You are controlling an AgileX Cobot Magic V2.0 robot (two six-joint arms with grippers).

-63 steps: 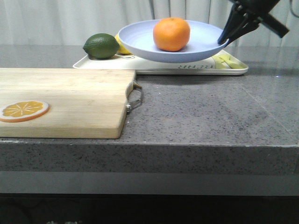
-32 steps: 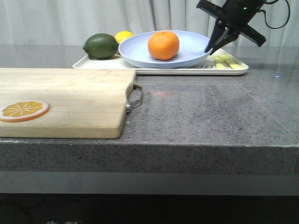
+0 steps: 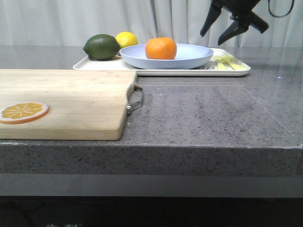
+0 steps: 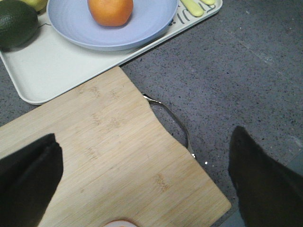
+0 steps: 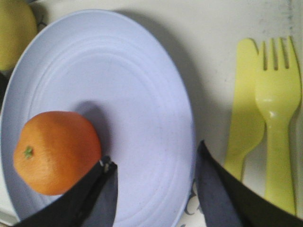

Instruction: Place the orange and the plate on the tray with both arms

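Note:
The orange (image 3: 161, 48) sits in the pale lavender plate (image 3: 189, 54), which rests on the cream tray (image 3: 156, 71) at the back of the counter. Both also show in the left wrist view, orange (image 4: 110, 10), plate (image 4: 71, 21), tray (image 4: 47, 71), and in the right wrist view, orange (image 5: 56, 152), plate (image 5: 128, 104). My right gripper (image 3: 211, 33) is open above the plate's right rim, its jaws spread apart and holding nothing (image 5: 152, 177). My left gripper (image 4: 142, 177) is open and empty above the wooden board; it is out of the front view.
A wooden cutting board (image 3: 66, 101) with a metal handle (image 3: 136, 100) and an orange slice (image 3: 23, 111) lies front left. A green avocado (image 3: 101, 46) and a lemon (image 3: 126, 39) sit at the tray's left end. Yellow-green fork (image 5: 279, 123) and knife (image 5: 246, 118) lie at its right end.
The plate with the orange came down from the air onto the tray. My right gripper let go of the rim, opened and rose above it.

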